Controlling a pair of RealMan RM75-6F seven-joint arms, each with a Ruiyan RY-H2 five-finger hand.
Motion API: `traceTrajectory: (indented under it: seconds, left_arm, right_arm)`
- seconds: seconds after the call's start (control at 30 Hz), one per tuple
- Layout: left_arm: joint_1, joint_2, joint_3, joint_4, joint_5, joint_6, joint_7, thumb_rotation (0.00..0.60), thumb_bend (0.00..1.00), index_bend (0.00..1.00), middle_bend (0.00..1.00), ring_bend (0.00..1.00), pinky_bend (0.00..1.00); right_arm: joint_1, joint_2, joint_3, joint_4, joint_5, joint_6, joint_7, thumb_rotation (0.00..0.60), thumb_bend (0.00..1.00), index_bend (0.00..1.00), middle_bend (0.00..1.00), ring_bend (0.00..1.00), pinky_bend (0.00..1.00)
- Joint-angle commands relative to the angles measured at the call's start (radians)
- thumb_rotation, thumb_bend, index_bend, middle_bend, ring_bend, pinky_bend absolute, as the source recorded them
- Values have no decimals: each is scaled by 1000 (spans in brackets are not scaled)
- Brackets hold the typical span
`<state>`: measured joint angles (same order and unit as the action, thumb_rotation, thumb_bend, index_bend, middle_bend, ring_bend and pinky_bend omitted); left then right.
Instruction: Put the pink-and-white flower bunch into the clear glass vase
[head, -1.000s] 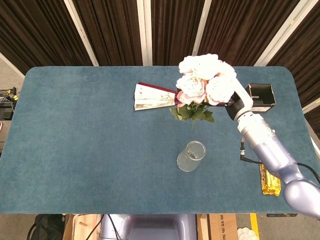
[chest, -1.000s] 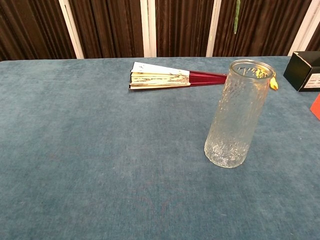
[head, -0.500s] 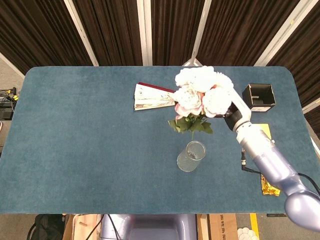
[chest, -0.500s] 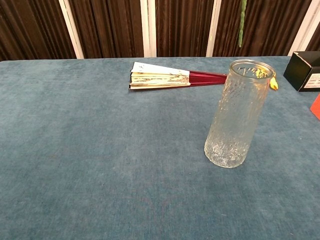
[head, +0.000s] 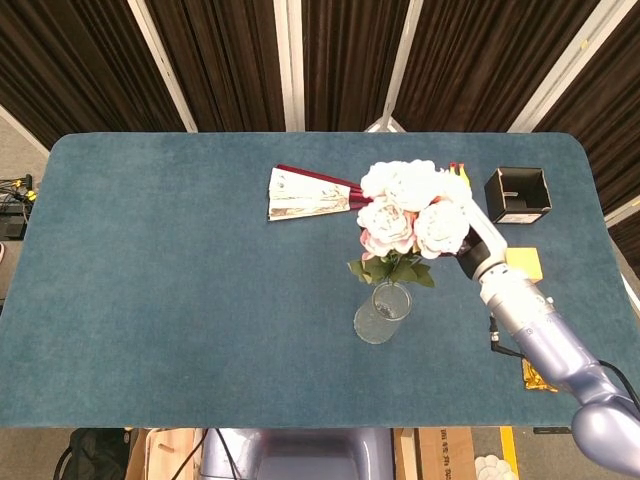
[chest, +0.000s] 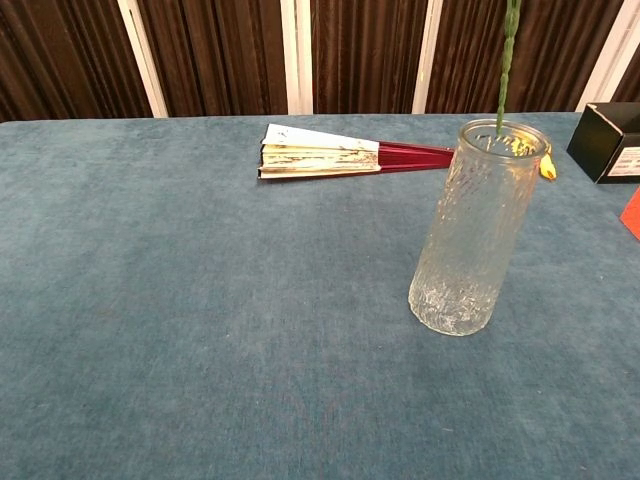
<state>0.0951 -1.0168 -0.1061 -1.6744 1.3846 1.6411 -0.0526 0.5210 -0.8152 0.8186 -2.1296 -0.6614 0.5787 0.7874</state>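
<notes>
right robot hand (head: 462, 222) hidden behind flower bunch (head: 410, 212), stem (chest: 505, 62) cut off at top edge

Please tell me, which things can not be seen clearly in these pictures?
- Right robot hand: head view, hidden behind the flower bunch; chest view misses it.
- Left robot hand: in neither view.
- Blooms: cut off by chest view's top edge; only the stem shows.
- Stem tip: whether inside the vase, unclear.

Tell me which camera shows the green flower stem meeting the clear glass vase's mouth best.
Chest view: the thin green flower stem drops to the rim of the clear glass vase, side-on. The head view only looks down on the vase, with leaves covering the stem.
</notes>
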Motion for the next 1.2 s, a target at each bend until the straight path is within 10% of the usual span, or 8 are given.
traceTrajectory:
  seconds: [0.03, 1.2]
  left_arm:
    - [0, -1, 0, -2, 0, 1, 5, 600, 246, 61, 0, 0, 19]
    - [-1, -3, -2, -8, -11, 1, 20, 600, 246, 61, 0, 0, 19]
  right_arm:
    - [-21, -13, -12, 8, -41, -10, 20, 600, 238, 603, 484, 476, 99]
    - [-43, -252, -182, 177, -363, -94, 165, 600, 238, 609, 481, 406, 99]
